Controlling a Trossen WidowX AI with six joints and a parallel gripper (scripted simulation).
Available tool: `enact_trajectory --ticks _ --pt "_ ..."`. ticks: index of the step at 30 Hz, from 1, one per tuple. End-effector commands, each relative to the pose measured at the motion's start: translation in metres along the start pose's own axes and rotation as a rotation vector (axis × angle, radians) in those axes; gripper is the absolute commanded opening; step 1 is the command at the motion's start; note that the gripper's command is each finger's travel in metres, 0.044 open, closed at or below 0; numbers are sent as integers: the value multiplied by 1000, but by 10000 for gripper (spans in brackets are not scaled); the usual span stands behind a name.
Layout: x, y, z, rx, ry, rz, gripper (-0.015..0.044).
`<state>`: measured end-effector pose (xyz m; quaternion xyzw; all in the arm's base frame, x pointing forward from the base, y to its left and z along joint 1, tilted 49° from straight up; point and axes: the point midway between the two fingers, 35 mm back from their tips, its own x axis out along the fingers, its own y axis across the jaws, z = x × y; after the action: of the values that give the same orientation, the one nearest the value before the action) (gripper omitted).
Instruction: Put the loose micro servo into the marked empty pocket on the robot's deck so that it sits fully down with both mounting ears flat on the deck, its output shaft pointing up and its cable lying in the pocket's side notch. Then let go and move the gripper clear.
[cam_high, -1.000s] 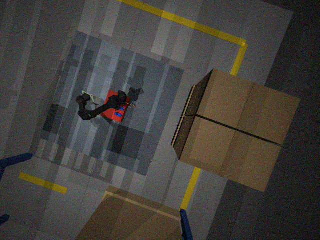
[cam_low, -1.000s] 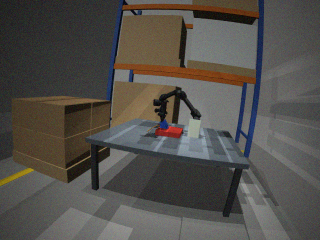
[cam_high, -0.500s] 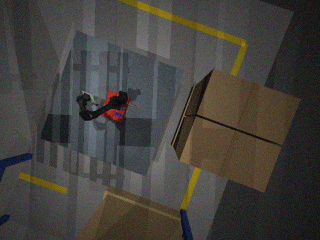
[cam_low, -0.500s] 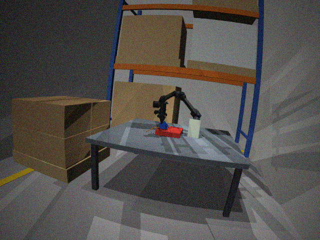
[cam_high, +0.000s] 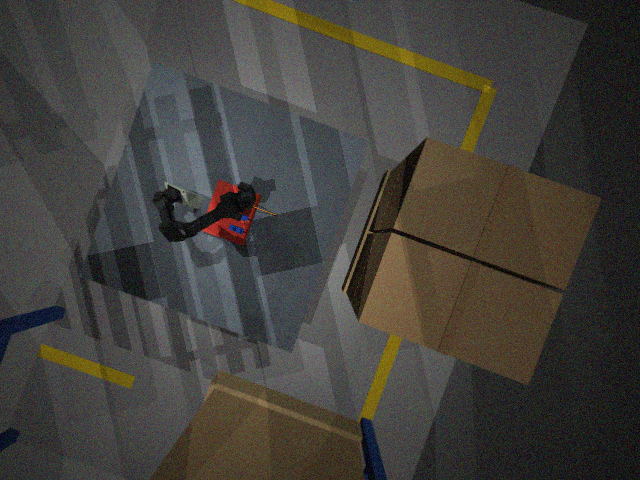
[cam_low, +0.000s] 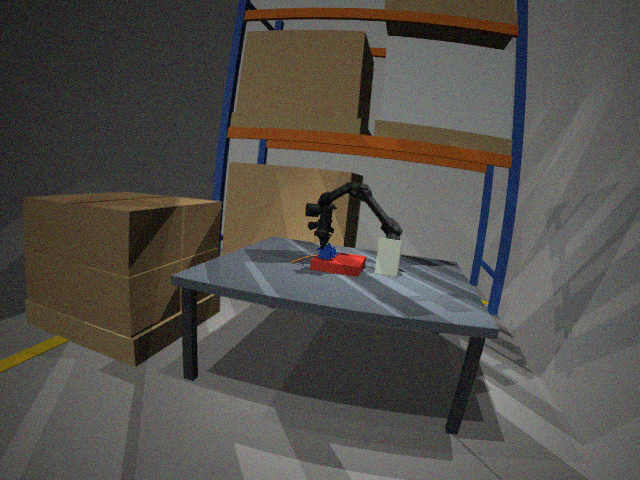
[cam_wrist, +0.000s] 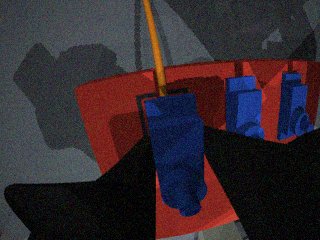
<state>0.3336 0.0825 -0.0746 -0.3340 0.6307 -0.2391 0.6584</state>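
Note:
My gripper (cam_low: 324, 244) (cam_wrist: 175, 138) is shut on the loose blue micro servo (cam_low: 325, 253) (cam_wrist: 177, 130), holding it by its sides over the red deck (cam_low: 336, 266) (cam_wrist: 92, 105). The output shaft points up, toward the wrist camera. The servo covers most of the black-outlined pocket (cam_wrist: 140, 112); the outline's left and far edges show beside and behind it. How far its lower end is into the pocket is hidden. The orange cable (cam_high: 266, 210) (cam_low: 302, 258) (cam_wrist: 154, 40) runs out past the deck's far edge in the wrist view. Whether it lies in the notch is unclear.
Two other blue servos (cam_wrist: 243, 105) (cam_wrist: 293, 107) stand in the deck to the right of the held one in the wrist view. A pale upright panel (cam_low: 387, 256) stands on the table (cam_low: 289, 289) between the deck and the arm's base. Large cartons (cam_high: 480, 258) stand beyond the table.

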Motion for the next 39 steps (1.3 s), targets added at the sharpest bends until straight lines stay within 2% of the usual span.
enact_trajectory --ticks 1,39 --pt "4 0 0 -7 -3 -4 0" --pt "42 0 0 -7 -3 -6 0"
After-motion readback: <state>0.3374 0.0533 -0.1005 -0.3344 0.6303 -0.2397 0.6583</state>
